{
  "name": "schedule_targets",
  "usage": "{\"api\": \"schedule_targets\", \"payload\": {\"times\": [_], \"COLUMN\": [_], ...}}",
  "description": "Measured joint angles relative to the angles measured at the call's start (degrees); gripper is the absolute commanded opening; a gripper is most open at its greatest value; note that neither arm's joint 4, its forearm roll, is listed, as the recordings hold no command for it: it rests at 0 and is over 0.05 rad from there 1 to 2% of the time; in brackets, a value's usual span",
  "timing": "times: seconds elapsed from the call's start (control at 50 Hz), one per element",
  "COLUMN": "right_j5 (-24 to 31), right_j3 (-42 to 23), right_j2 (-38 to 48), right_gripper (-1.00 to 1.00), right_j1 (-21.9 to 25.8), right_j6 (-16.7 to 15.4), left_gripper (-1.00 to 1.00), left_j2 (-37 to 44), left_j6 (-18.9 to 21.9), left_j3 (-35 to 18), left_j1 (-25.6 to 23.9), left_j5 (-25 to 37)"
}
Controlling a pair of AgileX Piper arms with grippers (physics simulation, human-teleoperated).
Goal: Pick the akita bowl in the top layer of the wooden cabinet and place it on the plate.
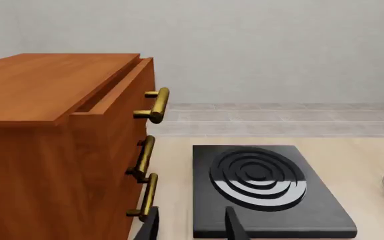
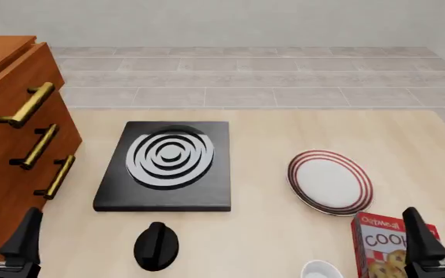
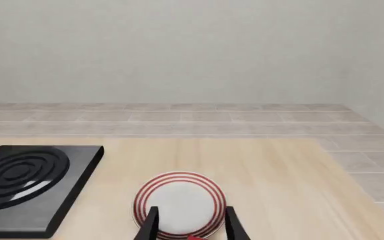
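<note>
The wooden cabinet stands at the table's left, its three brass handles facing right. Its top layer is pulled out a little, leaving a narrow gap behind the drawer front; the inside does not show. The akita bowl is hidden. The plate, white with red rings, lies right of centre and also appears in the right wrist view. My left gripper is open and empty in front of the cabinet, near the bottom drawer's handle. My right gripper is open and empty, on the near side of the plate.
A black stove with a grey ringed burner lies between cabinet and plate. A black knob-like object sits in front of it. A red cookie box and a plain white bowl stand near the front edge by my right gripper.
</note>
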Motion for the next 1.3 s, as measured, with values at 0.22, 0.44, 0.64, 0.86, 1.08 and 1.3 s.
{"api": "schedule_targets", "payload": {"times": [0.22,0.44,0.64,0.86,1.08,1.3], "right_j5": [-0.59,-0.11,0.11,0.16,0.16,0.14], "right_j3": [-0.03,0.01,0.03,0.05,0.05,0.05], "right_j2": [0.73,0.27,0.03,-0.08,-0.13,-0.15], "right_gripper": [1.00,1.00,1.00,1.00,1.00,1.00], "right_j1": [-0.04,-0.09,-0.13,-0.07,-0.04,-0.01], "right_j6": [0.19,0.29,0.35,0.39,0.40,0.40], "left_gripper": [1.00,1.00,1.00,1.00,1.00,1.00], "left_j2": [-0.01,0.07,0.33,1.01,3.35,6.49], "left_j6": [0.39,1.10,1.18,0.57,-0.52,-1.31], "left_j3": [-0.30,-1.53,-3.98,-9.17,-15.39,-21.84], "left_j1": [-0.24,-0.63,-1.30,-2.52,-3.36,-4.32], "left_j5": [-0.11,0.44,2.45,6.15,8.74,11.14]}}
